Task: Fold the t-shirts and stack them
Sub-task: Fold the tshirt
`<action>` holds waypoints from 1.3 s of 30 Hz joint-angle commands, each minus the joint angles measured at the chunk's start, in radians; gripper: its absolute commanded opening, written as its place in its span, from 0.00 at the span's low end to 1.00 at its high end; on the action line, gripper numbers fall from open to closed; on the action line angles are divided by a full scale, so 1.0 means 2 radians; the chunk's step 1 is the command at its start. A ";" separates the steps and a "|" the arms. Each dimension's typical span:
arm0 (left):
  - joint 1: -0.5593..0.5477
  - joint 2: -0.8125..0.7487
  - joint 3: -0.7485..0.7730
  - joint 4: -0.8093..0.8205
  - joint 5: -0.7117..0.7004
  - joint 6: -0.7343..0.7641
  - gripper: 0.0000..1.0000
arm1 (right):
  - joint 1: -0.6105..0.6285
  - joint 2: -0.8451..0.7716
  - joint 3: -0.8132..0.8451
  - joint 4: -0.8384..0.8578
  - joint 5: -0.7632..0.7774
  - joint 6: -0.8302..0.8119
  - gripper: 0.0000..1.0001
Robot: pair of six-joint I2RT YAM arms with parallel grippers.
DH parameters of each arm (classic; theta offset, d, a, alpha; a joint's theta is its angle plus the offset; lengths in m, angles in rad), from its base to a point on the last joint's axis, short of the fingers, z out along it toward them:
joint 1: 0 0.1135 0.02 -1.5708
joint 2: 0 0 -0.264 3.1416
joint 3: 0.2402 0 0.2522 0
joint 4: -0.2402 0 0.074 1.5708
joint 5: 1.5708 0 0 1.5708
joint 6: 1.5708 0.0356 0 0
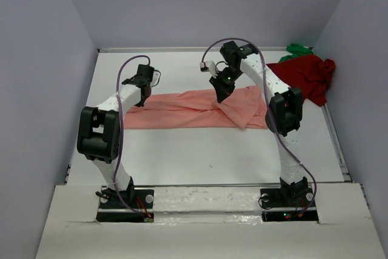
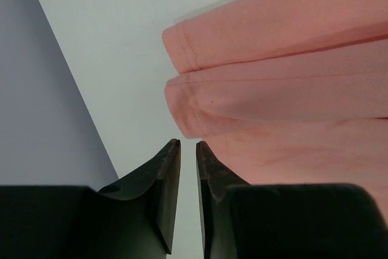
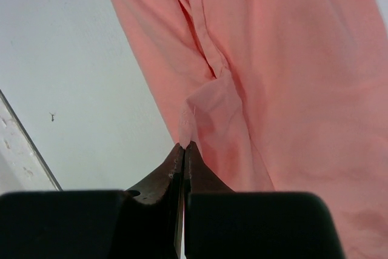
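Mid-scene, R end effector (image 3: pixel 183 145) pinches salmon-pink t-shirt (image 1: pixel 176 113) fold; L end effector (image 2: pixel 188 144) ajar, empty.

A stretched t-shirt (image 1: pixel 176 112) lies across the table (image 1: pixel 212 156), a heaped t-shirt (image 1: pixel 306 77) far right, a crumpled t-shirt (image 1: pixel 298 48) behind it.
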 commanded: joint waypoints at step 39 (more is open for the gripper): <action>-0.004 0.014 -0.002 0.001 -0.010 0.005 0.30 | 0.004 0.046 0.026 0.140 0.132 0.038 0.00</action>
